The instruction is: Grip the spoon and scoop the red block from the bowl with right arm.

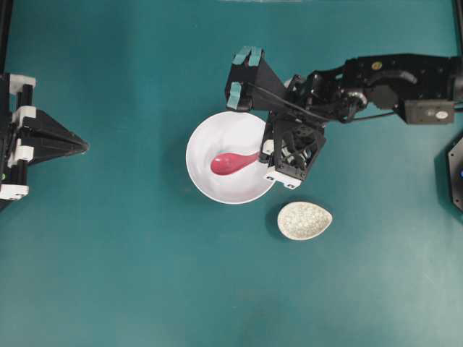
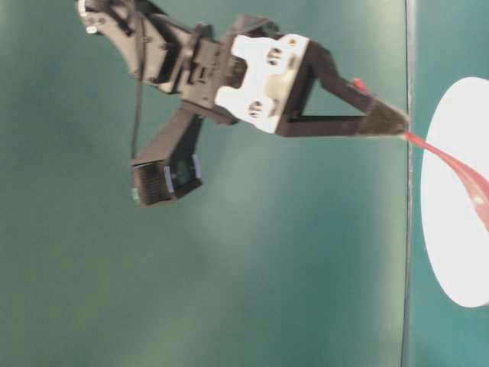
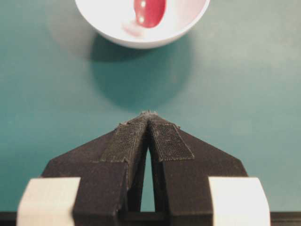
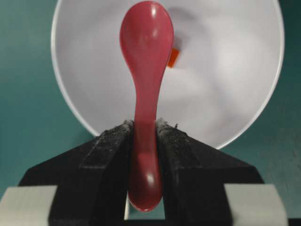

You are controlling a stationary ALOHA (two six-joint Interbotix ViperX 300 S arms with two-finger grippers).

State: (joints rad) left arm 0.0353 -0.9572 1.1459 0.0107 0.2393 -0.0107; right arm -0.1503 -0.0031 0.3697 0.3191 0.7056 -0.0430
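Note:
The white bowl [image 1: 210,141] sits mid-table. My right gripper [image 4: 145,125] is shut on the handle of the pink-red spoon [image 4: 146,42], whose scoop hangs over the inside of the bowl [image 4: 225,70]. The tiny red block [image 4: 174,57] lies in the bowl just right of the scoop, partly hidden behind its edge. From overhead, the right gripper [image 1: 263,153] stands at the bowl's right rim with the spoon [image 1: 230,164] pointing left; the block is not visible there. My left gripper [image 3: 149,114] is shut on nothing, far left of the bowl [image 3: 108,23].
A small speckled cream dish [image 1: 304,220] lies just below and right of the bowl, close to the right gripper's white bracket. The left gripper [image 1: 82,146] rests at the table's left edge. The right arm [image 1: 376,79] stretches in from the right side.

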